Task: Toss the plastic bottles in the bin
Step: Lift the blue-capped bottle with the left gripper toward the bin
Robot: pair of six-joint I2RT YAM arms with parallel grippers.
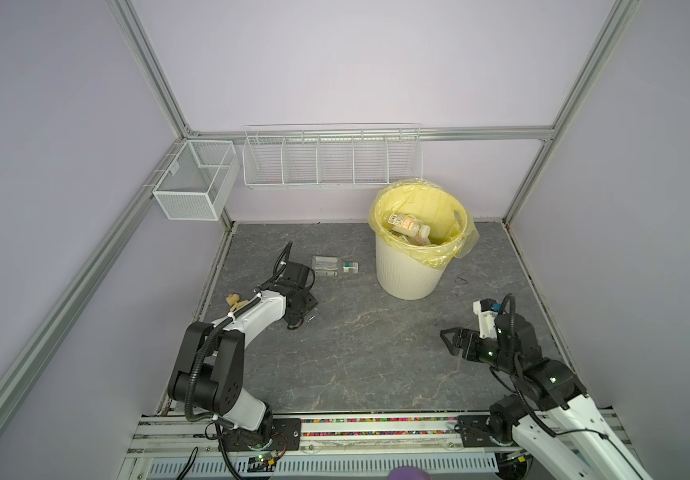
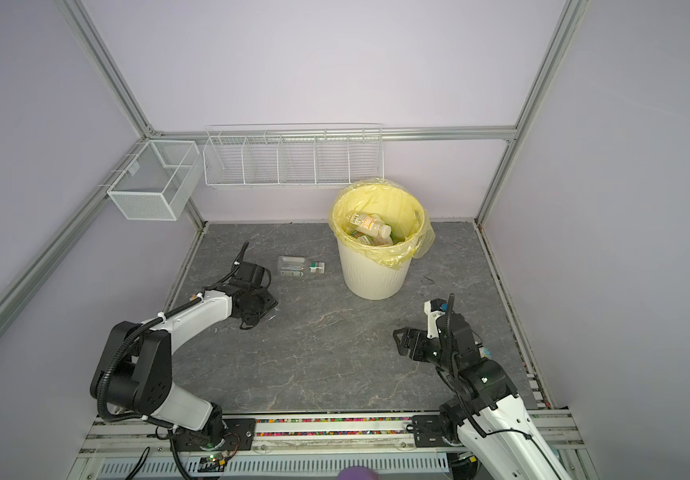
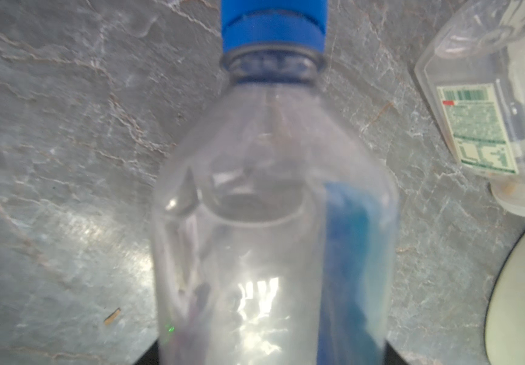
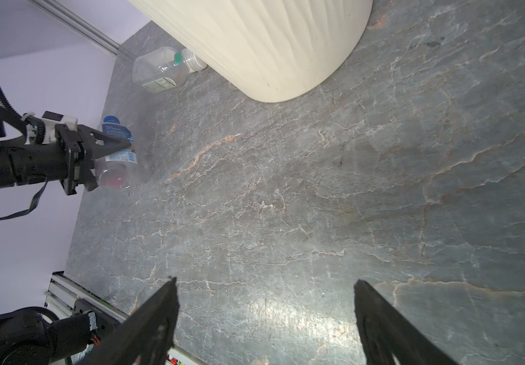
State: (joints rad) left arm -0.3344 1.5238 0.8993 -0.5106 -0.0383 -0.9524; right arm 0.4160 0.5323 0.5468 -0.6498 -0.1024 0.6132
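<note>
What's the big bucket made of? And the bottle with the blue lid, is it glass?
The bucket looks like plastic. It is cream and matte, with moulded ribs down its side. The bag lining it seems to be thin yellow plastic film, crinkled and see-through. The bottle is probably thin clear plastic, not glass. It is glossy, with a crumple-like crease and a ribbed blue plastic lid.

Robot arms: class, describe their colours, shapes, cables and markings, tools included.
The left arm and right arm pair white shells with black joint housings, each trailing a ribbed black cable hose; white ties fasten the left one. Green lights dot the right arm's joints. The left tool and right tool have two black, tapering fingers.
</note>
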